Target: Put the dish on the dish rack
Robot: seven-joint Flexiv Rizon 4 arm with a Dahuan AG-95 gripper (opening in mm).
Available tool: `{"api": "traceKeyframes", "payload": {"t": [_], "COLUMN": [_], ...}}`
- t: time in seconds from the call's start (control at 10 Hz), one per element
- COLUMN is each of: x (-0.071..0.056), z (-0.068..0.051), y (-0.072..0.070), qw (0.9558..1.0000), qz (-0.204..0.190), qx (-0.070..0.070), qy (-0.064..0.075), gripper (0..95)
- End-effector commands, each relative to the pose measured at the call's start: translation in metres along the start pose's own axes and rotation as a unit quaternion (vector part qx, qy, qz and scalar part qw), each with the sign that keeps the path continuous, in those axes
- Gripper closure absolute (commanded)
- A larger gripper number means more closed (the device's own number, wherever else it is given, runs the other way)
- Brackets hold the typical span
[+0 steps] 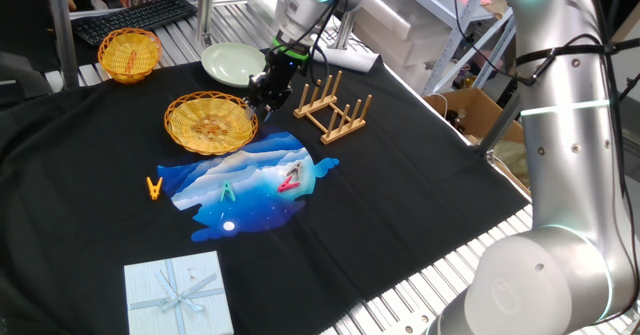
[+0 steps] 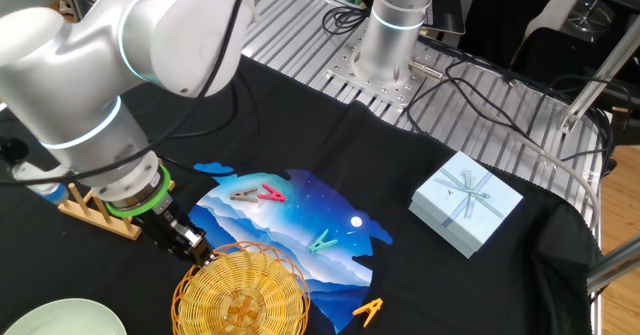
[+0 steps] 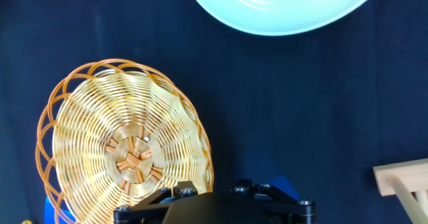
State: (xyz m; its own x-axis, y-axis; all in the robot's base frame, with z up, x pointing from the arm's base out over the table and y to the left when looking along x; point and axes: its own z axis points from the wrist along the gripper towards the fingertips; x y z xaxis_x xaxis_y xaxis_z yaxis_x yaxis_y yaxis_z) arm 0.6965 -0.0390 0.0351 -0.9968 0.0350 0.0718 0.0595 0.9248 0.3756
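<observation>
The dish is a wide golden wicker plate lying on the black cloth, with its edge over a blue mat. My gripper reaches down over its right rim, partly open. From the other side, the gripper is over the dish at its upper left edge. In the hand view the dish fills the left, and the black fingers show in part on both sides of the housing. The dish rack is light wood with upright pegs, just right of the gripper; the dish rack also shows behind the arm, with a corner of the dish rack at the right.
A pale green plate lies behind the gripper. A smaller yellow basket sits at the far left. The blue mat carries clothes pegs, and an orange peg lies beside it. A pale blue gift box sits near the front.
</observation>
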Motion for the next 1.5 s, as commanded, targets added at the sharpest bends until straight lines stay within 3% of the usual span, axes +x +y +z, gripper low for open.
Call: {"api": "traceKeyframes", "payload": {"t": [0.1,0.4,0.6,0.7,1.1,1.2,1.5], "x": [-0.001,-0.002,-0.003,-0.003,-0.003,-0.003,-0.003], "z": [0.003,0.008,0.012,0.015,0.024,0.026,0.028], "y": [0.001,0.008,0.015,0.016,0.018,0.019,0.021], "qw": [0.9999,0.9996,0.9994,0.9994,0.9990,0.9988,0.9985], "qz": [0.003,0.016,0.023,0.024,0.027,0.029,0.032], "qx": [-0.011,-0.022,-0.022,-0.023,-0.025,-0.026,-0.029], "qy": [-0.001,-0.006,-0.011,-0.014,-0.026,-0.029,-0.035], "gripper": [76.0,76.0,76.0,57.0,57.0,76.0,76.0]}}
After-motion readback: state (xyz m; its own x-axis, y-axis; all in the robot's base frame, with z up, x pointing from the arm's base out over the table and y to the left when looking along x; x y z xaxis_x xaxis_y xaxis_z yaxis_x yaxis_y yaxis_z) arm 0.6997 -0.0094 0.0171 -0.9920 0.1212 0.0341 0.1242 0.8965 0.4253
